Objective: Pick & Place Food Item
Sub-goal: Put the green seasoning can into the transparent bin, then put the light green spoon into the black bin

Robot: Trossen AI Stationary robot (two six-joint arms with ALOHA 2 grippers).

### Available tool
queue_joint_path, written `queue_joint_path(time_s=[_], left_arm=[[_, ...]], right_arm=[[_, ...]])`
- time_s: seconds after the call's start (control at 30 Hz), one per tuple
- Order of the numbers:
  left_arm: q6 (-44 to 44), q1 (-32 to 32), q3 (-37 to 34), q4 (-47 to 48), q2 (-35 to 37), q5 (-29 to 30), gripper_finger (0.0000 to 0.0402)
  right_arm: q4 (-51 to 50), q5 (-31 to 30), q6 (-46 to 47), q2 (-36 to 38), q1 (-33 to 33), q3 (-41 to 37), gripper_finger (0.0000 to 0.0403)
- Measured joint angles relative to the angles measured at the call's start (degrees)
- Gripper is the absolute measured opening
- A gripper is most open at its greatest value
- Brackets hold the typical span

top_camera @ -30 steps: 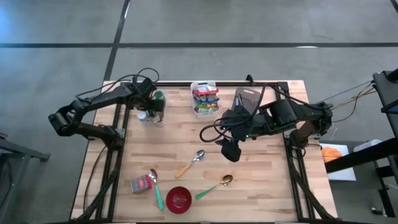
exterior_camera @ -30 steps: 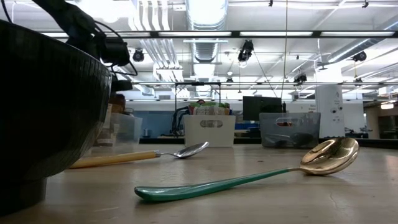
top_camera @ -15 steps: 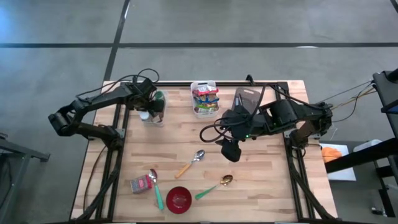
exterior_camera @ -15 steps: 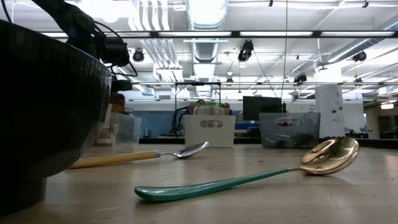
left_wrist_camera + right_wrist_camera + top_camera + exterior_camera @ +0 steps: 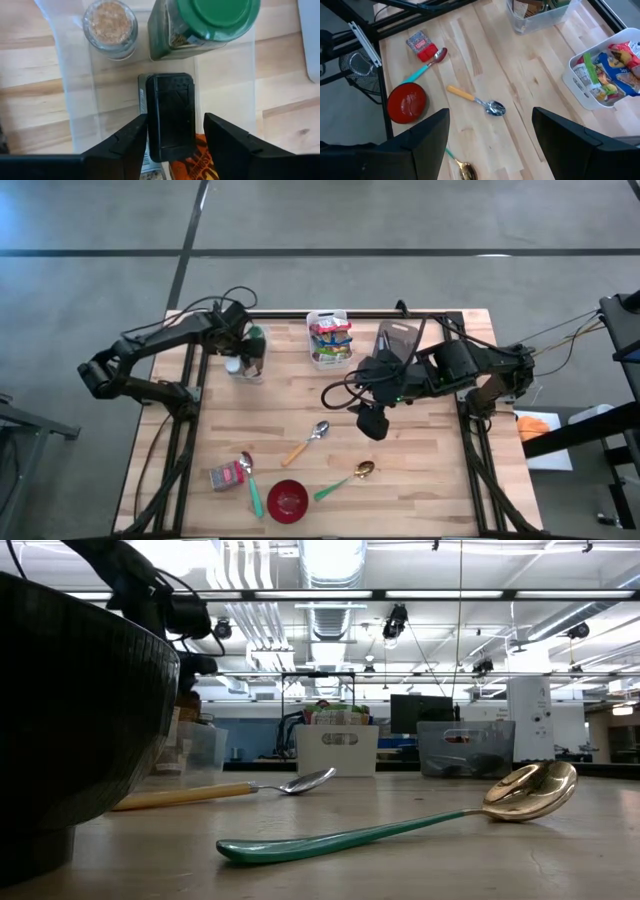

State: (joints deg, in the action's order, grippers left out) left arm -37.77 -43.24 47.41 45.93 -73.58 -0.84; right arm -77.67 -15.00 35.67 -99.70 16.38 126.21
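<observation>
A clear bin (image 5: 75,100) stands at the table's far left (image 5: 245,362). Inside it are a green-lidded jar (image 5: 210,20), a shaker jar (image 5: 110,22) and a black-capped container (image 5: 170,115) with an orange label beside it. My left gripper (image 5: 175,137) points down into the bin, open, one finger on each side of the black cap. My right gripper (image 5: 372,422) hangs open high over the table's middle, holding nothing. A red packet (image 5: 227,476) lies flat near the front left. My left gripper has a plain gap between one finger (image 5: 225,135) and the black cap's side (image 5: 192,120). The other finger (image 5: 127,140) stands right against the cap's opposite side, and I cannot tell whether it touches. The container rests on the bin's floor.
A white basket of snack packs (image 5: 329,338) and a dark see-through tub (image 5: 397,340) stand at the far edge. A red bowl (image 5: 288,500), a wooden-handled spoon (image 5: 306,442), a green-handled gold spoon (image 5: 345,480) and a teal-handled spoon (image 5: 250,480) lie toward the front.
</observation>
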Motion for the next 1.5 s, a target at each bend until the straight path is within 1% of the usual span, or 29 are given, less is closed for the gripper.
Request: queue_joint_path(time_s=[0.1,0.17,0.4,0.53,0.67,0.8,0.9,1.0,1.07,1.2,1.3,1.4,1.5], left_arm=[[0.6,-0.4,1.2,2.2,0.0,0.2,0.0206],[1.9,-0.8,1.8,3.2,0.0,0.2,0.0219],[3.3,-1.9,2.2,8.0,0.0,-0.7,0.0294],[3.5,-1.9,2.2,11.4,0.5,-1.3,0.0322],[4.3,-1.9,3.5,14.6,2.3,-1.7,0.0329],[5.3,-1.8,6.8,17.8,5.4,-1.7,0.0329],[8.3,-1.0,10.0,20.5,8.4,-2.2,0.0329],[13.1,1.6,13.1,23.9,11.1,-7.5,0.033],[15.3,4.6,14.8,27.1,12.5,-11.0,0.0329],[15.5,15.4,17.4,33.2,13.9,-11.8,0.0329],[14.6,26.9,18.0,35.4,14.0,-12.1,0.0329],[13.6,39.0,17.9,34.8,13.8,-12.1,0.0329],[8.5,49.6,17.9,33.4,12.8,-10.9,0.0329]], right_arm=[[-0.2,0.0,0.2,0.0,0.0,0.0,0.0279],[-0.2,0.0,0.2,0.0,0.2,0.0,0.0279],[-0.1,0.0,-0.3,0.0,0.2,0.0,0.0279],[-0.1,0.0,-1.8,0.0,0.3,0.0,0.0279],[-0.1,0.0,-3.2,0.0,0.2,0.0,0.0279],[-0.1,0.0,-4.9,0.0,0.2,0.0,0.0279],[-0.1,0.0,-6.1,0.0,0.2,0.0,0.0279],[-0.1,0.2,-7.2,0.0,0.3,0.0,0.0279],[-0.1,0.2,-8.3,0.0,0.2,0.0,0.0279],[-0.1,0.3,-10.0,0.0,0.2,0.0,0.0279],[-0.1,0.3,-10.2,0.0,0.2,0.0,0.0279],[-0.1,0.3,-10.2,0.0,0.2,0.0,0.0279],[-0.1,0.3,-10.2,0.0,0.2,0.0,0.0279]])
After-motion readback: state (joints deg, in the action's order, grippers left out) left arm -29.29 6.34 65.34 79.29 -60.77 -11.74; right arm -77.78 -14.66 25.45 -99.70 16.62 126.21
